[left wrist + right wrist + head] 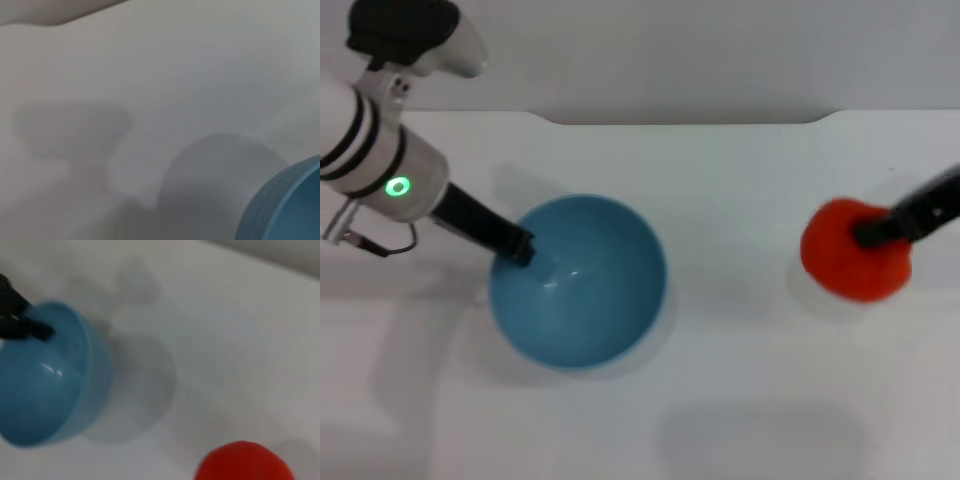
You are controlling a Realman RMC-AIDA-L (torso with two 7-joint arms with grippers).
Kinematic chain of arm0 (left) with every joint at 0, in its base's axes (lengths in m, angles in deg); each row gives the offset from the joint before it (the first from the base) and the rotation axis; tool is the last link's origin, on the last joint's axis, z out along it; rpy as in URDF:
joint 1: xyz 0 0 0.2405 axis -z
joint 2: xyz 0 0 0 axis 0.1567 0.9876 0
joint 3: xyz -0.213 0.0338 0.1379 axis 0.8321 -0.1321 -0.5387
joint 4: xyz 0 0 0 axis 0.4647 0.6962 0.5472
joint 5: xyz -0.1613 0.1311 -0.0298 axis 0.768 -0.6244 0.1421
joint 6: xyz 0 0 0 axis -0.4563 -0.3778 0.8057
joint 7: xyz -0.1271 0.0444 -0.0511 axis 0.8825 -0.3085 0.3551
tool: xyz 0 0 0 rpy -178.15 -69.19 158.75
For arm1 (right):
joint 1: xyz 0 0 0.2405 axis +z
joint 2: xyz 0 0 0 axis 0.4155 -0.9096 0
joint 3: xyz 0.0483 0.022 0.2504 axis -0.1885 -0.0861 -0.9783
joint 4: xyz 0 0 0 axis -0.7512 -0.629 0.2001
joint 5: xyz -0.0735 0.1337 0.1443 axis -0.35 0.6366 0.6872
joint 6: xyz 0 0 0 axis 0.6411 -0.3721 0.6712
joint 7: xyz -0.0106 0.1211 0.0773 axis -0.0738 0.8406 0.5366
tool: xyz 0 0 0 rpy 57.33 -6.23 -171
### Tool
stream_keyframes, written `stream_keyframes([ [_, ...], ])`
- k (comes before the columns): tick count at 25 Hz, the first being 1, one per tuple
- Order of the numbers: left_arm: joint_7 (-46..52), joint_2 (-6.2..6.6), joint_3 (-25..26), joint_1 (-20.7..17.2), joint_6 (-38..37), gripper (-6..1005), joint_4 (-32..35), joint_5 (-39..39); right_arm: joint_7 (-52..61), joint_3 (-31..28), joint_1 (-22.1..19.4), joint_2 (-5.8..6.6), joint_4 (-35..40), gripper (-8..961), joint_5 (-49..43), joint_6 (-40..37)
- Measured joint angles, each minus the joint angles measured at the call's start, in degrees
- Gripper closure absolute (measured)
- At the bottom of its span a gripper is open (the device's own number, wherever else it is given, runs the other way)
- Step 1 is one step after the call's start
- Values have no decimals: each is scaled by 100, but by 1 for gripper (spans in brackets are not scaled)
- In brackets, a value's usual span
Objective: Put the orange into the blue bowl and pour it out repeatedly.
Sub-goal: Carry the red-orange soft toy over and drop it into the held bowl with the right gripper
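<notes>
On the left half of the plain white desk [720, 420], seen from the head camera, sits the round, deep, glossy light-blue bowl [578, 282], its inside bare and shining. The left gripper [518, 246] reaches in from the robot's left on a black stem below a white arm with a green light, and its jaws are clenched on the bowl's rim at the side nearest that arm; the right wrist view shows the same dark tip pinching the rim of the bowl [50, 375], which looks tipped up there. In the left wrist view only a curved blue edge of the bowl [285, 210] shows above its grey shadow. Well apart from the bowl, toward the robot's right, is the bright orange-red, roundish, lumpy toy orange [850, 250]. The right gripper [875, 233] comes in from the right edge, its dark jaws grasping the orange. The right wrist view shows the orange [242, 462] close below the camera.
</notes>
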Motion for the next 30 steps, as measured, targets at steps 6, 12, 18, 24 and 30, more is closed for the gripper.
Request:
stream_keyframes([
  [6,147,-34,-459,202,158,1002,-159,83,-439,69,-113,-15,518,891,1247,173],
  [12,345,-47,-786,433,296,1001,-447,93,-502,434,92,7,521,902,1622,366],
  [18,479,-52,-1017,618,287,1000,-545,99,-514,1201,189,4,337,902,1635,983],
  [24,534,-58,-1111,742,213,1000,-562,241,-515,1936,191,-5,-95,901,1648,1582],
  [30,534,-56,-1214,769,147,1000,-563,379,-509,2365,194,-8,-316,890,1640,2029],
])
